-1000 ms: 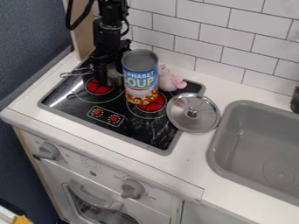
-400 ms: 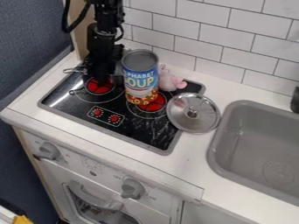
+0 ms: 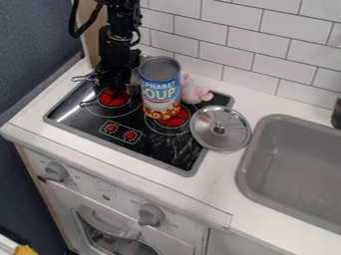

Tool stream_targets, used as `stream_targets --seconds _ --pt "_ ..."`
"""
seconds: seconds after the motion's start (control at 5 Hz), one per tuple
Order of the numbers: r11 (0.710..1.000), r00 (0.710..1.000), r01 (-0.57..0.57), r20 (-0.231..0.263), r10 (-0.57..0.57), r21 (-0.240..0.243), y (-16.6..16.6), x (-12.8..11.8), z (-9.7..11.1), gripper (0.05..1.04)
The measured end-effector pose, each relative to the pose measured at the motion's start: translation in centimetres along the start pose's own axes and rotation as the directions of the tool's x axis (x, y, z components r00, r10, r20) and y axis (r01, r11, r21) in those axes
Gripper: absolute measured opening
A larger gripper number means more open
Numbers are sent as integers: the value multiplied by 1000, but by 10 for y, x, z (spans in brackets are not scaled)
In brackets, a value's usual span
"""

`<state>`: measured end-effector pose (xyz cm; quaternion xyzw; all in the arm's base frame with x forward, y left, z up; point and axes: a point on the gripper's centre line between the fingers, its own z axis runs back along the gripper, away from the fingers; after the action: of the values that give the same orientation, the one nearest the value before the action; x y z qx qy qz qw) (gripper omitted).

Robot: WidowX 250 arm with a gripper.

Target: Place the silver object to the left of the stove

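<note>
Nearest, the counter (image 3: 41, 135) runs along the front of the stove (image 3: 158, 155) and round to its left, where a pale strip looks like the goal. The lid (image 3: 231, 139) lies over the stove's right edge, partly on the counter, knob up. It is silver too, so the task's words could fit it, but the gripper's place suggests the pot is meant.

Farther back, the can (image 3: 160, 92) stands upright at the right-hand burner, with the pink toy (image 3: 194, 93) just behind it. The pot (image 3: 135, 89), which I take for the silver object, is at the back left of the stove, mostly hidden by the gripper and the can. Its wire handle (image 3: 83, 78) sticks out to the left.

I would expect thin, stiff metal: fairly light, hard to dent, smooth enough to slide or turn if pinched loosely. The wall near the rim seems the surest hold; the handle is thin and off to one side, so lifting by it would probably let the pot tip. The can is close beside it and could be knocked, so moving left, away from it, makes sense.

The gripper (image 3: 118, 91) hangs down over the left burner, right at the pot. It has closed, but whether it grips the pot or merely touches it, I cannot tell.
</note>
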<state>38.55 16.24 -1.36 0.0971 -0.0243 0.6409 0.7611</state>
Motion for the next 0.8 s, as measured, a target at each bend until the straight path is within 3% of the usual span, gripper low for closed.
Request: stream_targets --seconds 0.2,0.6,0.8 --pt "999 999 -24 -29 23 -33 1 3 5 100" --pt "981 996 -82 -51 74 -173 7 12 56 80" --pt "967 995 -87 -59 75 -241 18 5 83 80"
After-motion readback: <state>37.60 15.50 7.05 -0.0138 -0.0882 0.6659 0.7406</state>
